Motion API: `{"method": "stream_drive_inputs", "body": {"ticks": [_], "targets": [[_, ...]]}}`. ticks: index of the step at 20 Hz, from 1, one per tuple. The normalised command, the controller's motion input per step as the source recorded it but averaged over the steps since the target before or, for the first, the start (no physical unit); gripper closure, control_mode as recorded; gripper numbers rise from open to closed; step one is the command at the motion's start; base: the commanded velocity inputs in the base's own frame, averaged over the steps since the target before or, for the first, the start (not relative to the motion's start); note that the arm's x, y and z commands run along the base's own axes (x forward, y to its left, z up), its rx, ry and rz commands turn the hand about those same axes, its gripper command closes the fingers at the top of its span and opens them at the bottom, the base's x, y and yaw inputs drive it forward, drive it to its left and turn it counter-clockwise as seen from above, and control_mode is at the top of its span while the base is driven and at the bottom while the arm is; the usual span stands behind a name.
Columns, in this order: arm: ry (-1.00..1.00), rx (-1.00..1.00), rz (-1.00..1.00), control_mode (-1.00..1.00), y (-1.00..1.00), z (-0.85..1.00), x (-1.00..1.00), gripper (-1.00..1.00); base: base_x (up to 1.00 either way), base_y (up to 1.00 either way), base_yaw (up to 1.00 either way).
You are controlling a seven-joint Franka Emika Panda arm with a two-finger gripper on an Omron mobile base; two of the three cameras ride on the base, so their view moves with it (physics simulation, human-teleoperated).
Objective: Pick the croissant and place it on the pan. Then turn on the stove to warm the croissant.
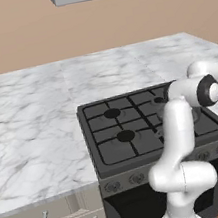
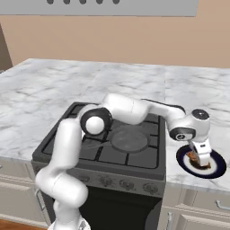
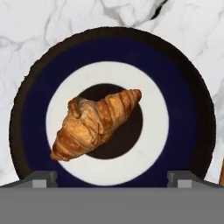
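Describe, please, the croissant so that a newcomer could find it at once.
Start at the dark gas stove set in the white marble counter; just to its right sits a round dark-blue plate with a white ring. The golden-brown crescent croissant lies at its centre, the counter's only pastry.

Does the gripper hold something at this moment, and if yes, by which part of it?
Nothing is held. The gripper is open above the croissant, which lies free in the middle of the dark-rimmed plate; the fingertips stand apart from it.
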Motion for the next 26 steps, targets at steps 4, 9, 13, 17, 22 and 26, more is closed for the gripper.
{"method": "stream_drive_inputs", "body": {"ticks": [4, 9, 13, 17, 22, 26], "targets": [[0.03, 0.07, 0.00, -1.00, -0.33, -0.01, 0.43, -1.00, 0.00, 0.00, 0.00], [0.05, 0.01, -0.05, -1.00, -0.02, -0.20, 0.32, -1.00, 0.00, 0.00, 0.00], [0.08, 0.00, -0.11, -1.00, 0.14, -0.42, 0.24, -1.00, 0.00, 0.00, 0.00], [0.15, 0.00, -0.15, -1.00, 0.29, -0.60, 0.09, -1.00, 0.00, 0.00, 0.00], [0.20, 0.00, -0.22, -1.00, 0.26, -0.55, 0.00, -1.00, 0.00, 0.00, 0.00], [0.11, 0.00, -0.21, -1.00, 0.02, -0.29, 0.18, -1.00, 0.00, 0.00, 0.00]]}}
